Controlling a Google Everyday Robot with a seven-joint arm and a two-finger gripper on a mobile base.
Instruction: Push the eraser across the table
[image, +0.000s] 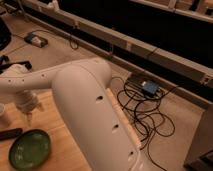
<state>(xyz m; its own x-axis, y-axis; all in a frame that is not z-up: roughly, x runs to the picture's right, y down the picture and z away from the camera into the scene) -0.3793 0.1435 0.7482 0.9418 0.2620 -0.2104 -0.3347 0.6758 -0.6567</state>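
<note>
Gripper (27, 112) hangs well above table (55, 145), pointing down near green plate (27, 150), likely poised to shove | open or closed: cannot tell | eraser unseen, perhaps behind arm (95, 115).

The bench (56, 142) is light tan wood with visible plank grain, lying flat under the claw (27, 114), which hangs well above it. The eraser cannot be made out.

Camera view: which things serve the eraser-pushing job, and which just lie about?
Job: table; gripper well above its left side; eraser not discernible.
Lying about: green bowl; dark flat object; blue box among floor cables.
</note>
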